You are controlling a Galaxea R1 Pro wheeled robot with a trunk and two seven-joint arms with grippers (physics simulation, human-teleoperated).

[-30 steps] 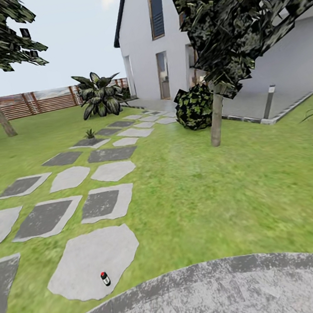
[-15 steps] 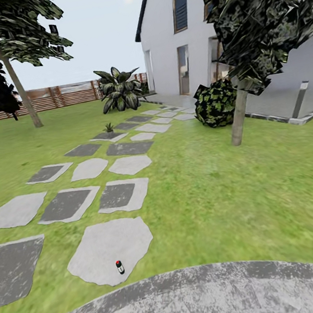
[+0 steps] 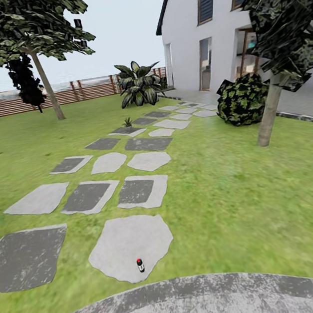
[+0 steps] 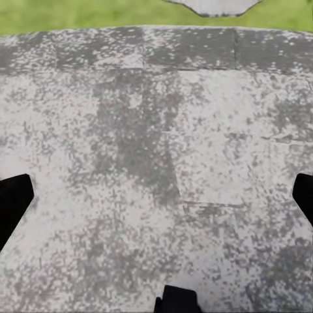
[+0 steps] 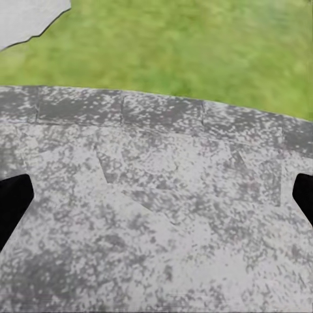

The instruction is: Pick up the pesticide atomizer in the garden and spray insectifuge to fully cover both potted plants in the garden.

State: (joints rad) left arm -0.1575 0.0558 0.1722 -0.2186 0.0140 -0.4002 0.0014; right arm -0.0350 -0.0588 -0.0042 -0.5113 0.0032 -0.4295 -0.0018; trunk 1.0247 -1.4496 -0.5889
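The pesticide atomizer (image 3: 140, 265) stands upright on a pale stepping stone (image 3: 133, 246), close to the rim of the round grey patio (image 3: 190, 305). It is small and dark with a red top. Far up the stone path, one potted plant (image 3: 128, 122) sits on a dark slab; the other potted plant is the big broad-leaved one at the path's far end. In the left wrist view my left gripper (image 4: 156, 199) is open over the speckled paving, its black fingertips (image 4: 13, 202) wide apart. Over the same paving, my right gripper (image 5: 156, 202) is open too, with lawn (image 5: 195, 45) beyond.
Grey and white stepping stones (image 3: 87, 197) run across the lawn toward a white house (image 3: 193, 34). A big broad-leaved plant (image 3: 138, 84) stands at the path's far end. A round shrub (image 3: 242, 101) and tree trunk (image 3: 268, 118) are right; a tree (image 3: 47, 90) and fence (image 3: 80, 90) are left.
The whole head view has swung to the left, so the house, trees and stones sit further right in the picture. The atomizer stays on its stone.
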